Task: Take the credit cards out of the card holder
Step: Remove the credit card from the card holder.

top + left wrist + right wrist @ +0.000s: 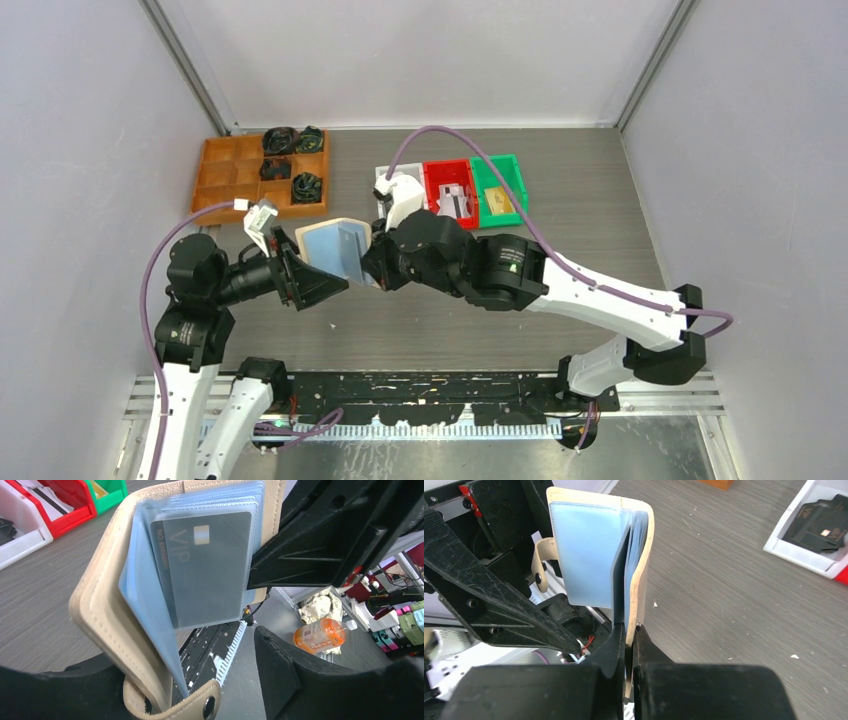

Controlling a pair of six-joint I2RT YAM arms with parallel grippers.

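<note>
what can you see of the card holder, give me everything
The card holder is a beige, leather-looking folding wallet with pale blue clear sleeves, held open above the table. A grey VIP card sits in one sleeve. Its snap tab strap hangs loose. The right gripper is shut on one edge; the open left gripper flanks its strap end.

Grey wood-grain tabletop [590,200] enclosed on three sides by plain pale walls [420,50]. Metal corner posts [190,70] at the back, ribbed metal rail [670,405] along the near edge. Soft, even light.
</note>
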